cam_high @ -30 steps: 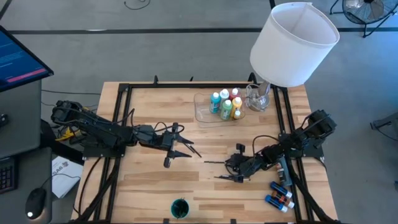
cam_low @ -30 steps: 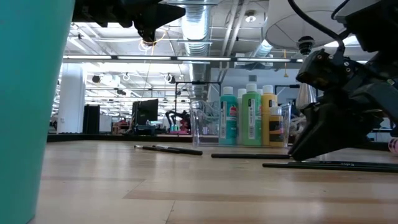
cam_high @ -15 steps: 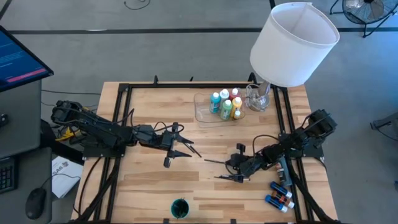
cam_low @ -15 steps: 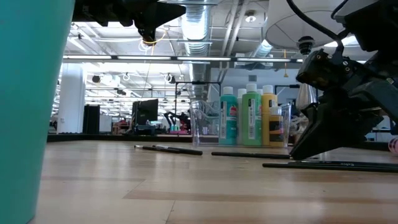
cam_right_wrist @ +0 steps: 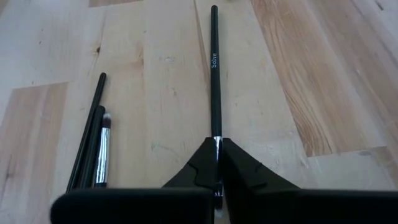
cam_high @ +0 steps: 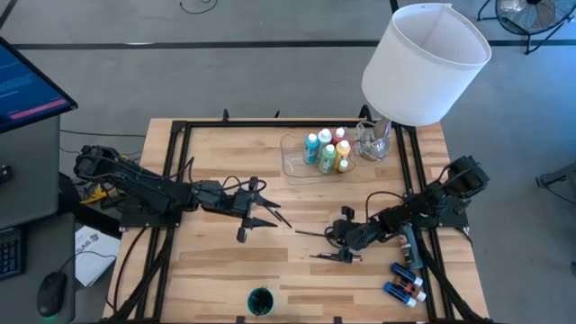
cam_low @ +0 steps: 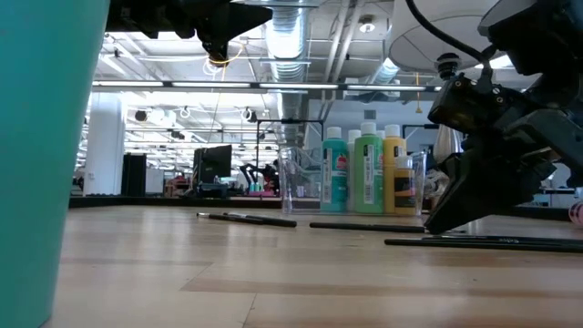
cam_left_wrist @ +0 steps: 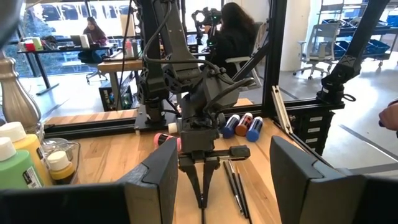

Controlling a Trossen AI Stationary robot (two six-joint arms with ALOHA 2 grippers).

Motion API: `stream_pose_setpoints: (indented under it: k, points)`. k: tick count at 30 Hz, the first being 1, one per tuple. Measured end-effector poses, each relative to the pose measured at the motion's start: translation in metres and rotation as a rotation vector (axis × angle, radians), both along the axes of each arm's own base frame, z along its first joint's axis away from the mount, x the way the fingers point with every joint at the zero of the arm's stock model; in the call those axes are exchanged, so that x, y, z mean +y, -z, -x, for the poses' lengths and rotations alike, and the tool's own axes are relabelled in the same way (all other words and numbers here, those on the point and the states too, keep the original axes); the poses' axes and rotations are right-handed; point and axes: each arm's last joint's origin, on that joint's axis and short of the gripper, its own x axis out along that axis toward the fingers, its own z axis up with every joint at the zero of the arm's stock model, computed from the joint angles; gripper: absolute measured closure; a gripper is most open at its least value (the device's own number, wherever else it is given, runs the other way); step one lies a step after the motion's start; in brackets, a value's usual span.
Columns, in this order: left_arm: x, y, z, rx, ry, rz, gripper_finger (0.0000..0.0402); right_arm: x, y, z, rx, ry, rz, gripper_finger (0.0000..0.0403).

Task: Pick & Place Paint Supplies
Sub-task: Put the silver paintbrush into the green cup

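Note:
My right gripper [cam_high: 340,239] [cam_right_wrist: 216,148] is shut on a thin dark brush [cam_high: 310,234] [cam_low: 364,227] that lies on the wooden table right of its middle. Two more brushes [cam_right_wrist: 93,140] [cam_high: 331,258] lie just nearside of it, and another brush [cam_low: 246,219] lies further left. My left gripper [cam_high: 263,212] [cam_left_wrist: 217,180] hovers open above the table's middle, level, facing the right arm. White-capped paint bottles [cam_high: 326,151] stand in a clear tray. Tinier bottles [cam_high: 405,279] lie at the near right. My right gripper pinches the brush between its two fingers near one end, at the shiny band [cam_right_wrist: 216,138]. The fingers slant down from the table's right side and lie along the brush. The long handle [cam_right_wrist: 214,62] stretches away from them and lies flat on the table.
A big white lampshade [cam_high: 423,63] on a glass base [cam_high: 373,139] stands at the far right beside the clear tray [cam_high: 292,160]. A teal cup [cam_high: 260,301] sits at the near edge. Black frame rails [cam_high: 418,193] run along the table's sides.

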Motion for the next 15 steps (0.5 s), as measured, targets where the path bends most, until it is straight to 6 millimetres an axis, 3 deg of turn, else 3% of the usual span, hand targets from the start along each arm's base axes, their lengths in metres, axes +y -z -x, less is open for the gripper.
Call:
stream_pose_setpoints:
  k: [15]
  points:
    - [-0.001,0.0,0.0,-0.003,0.026,0.01,0.0248,0.012,0.0,0.006,-0.028,-0.041,0.044,0.0267]
